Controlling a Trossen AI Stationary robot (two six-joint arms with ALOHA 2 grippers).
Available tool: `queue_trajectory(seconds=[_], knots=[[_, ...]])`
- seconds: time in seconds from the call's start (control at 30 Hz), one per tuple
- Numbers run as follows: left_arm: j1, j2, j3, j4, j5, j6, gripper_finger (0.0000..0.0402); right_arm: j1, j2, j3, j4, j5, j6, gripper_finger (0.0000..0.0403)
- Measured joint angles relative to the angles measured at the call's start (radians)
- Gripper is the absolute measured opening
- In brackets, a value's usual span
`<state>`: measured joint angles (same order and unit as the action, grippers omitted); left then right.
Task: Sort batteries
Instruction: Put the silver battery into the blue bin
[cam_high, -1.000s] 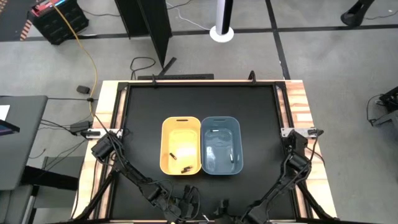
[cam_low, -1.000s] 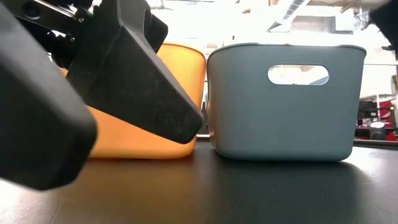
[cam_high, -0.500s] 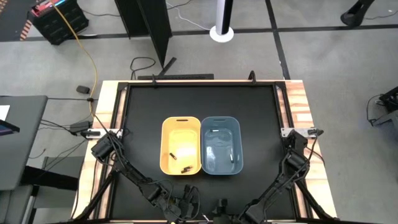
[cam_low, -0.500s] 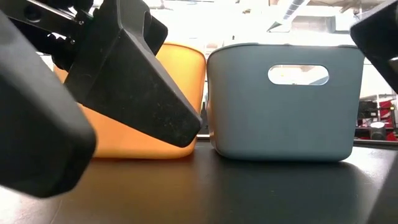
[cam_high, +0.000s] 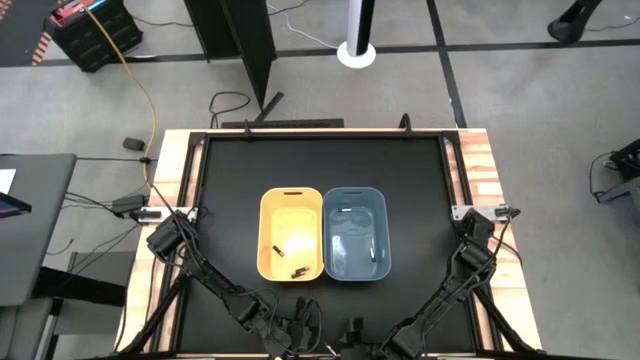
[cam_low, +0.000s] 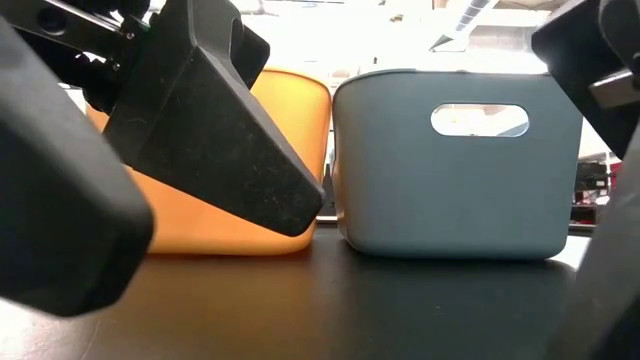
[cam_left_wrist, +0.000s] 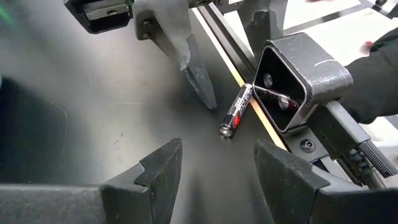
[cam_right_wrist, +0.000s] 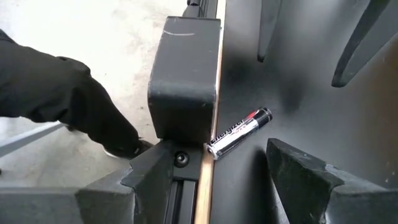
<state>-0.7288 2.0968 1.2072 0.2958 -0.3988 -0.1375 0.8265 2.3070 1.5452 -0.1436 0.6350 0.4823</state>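
- High view: a yellow bin (cam_high: 291, 235) and a blue-grey bin (cam_high: 355, 233) are sitting side by side mid-table, the yellow one holding a few batteries (cam_high: 297, 270), the other barely any; both arms are crowding the near edge, their grippers hard to make out.
- Low view: only the two bins' walls and big dark arm parts are showing, with no battery in sight.
- Left wrist view: the left gripper (cam_left_wrist: 211, 165) is hovering with fingers apart and empty, over a dark, red-marked battery (cam_left_wrist: 237, 111) lying by the table's edge strip.
- Right wrist view: the right gripper (cam_right_wrist: 236, 180) is standing wide open, gripping nothing, with that battery (cam_right_wrist: 239, 132) touching the edge, beside a black camera housing (cam_right_wrist: 184, 71).
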Motion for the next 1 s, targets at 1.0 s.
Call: queue_trajectory(seconds=[1.0], knots=[[0.000, 0.000, 0.000, 0.003, 0.032, -0.005, 0.0197, -0.013, -0.014, 0.018, -0.026, -0.028, -0.094, 0.0244]])
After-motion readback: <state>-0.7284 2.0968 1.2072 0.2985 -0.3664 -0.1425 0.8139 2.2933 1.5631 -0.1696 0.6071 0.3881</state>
